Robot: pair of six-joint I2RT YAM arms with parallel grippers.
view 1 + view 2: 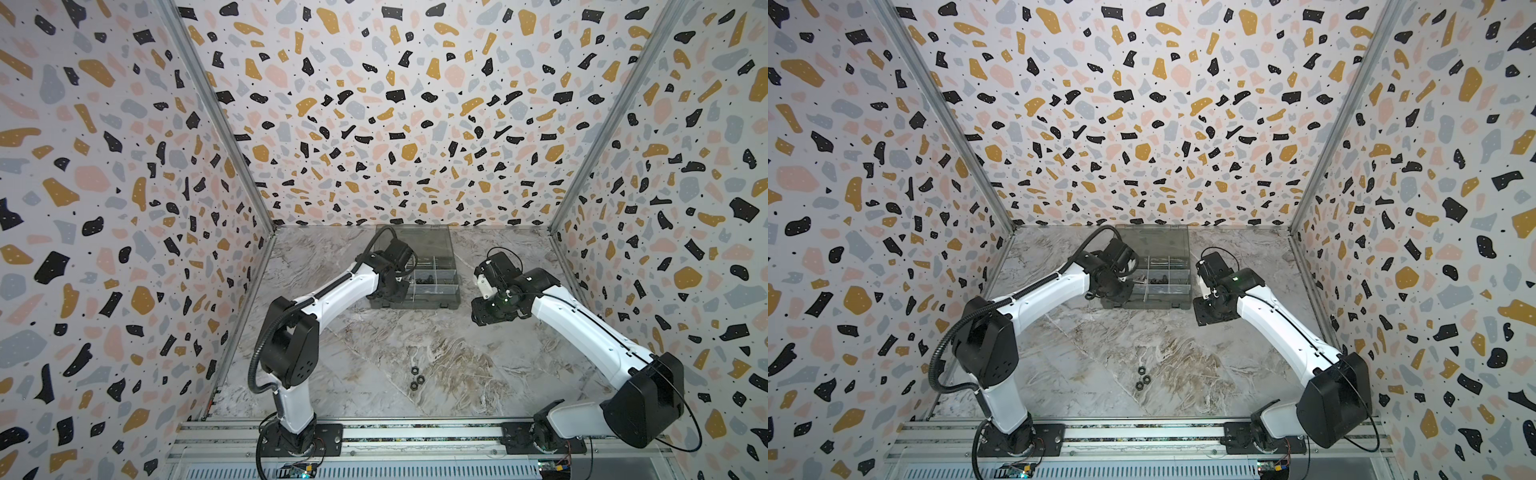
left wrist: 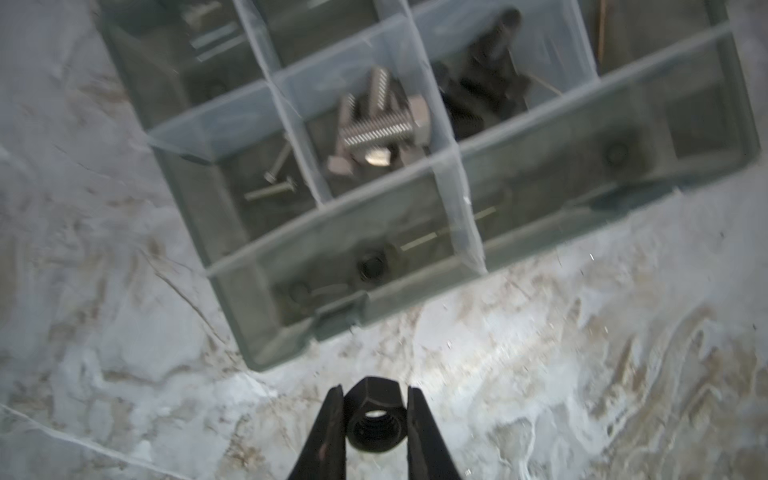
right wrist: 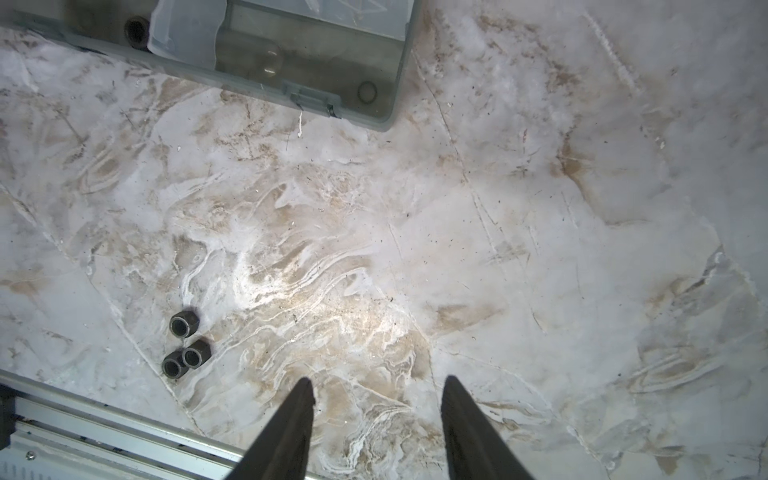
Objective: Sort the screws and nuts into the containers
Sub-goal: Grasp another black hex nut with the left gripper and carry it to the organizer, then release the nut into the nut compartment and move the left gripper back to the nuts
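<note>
left tool [image 2: 376, 409] | pinches black nut [image 2: 375, 415] | above marble, beside organiser box [image 2: 291, 332]

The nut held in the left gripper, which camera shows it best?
The left wrist view: the black nut sits close in the left gripper, threaded hole visible. In both top views the left arm hides it; the right wrist view misses it.

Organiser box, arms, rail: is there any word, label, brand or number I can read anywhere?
None can be read.
The organiser box and its lid: no label visible.
The nut in the left gripper: no marking visible.
The circuit boards on the front rail: too small to read.
</note>
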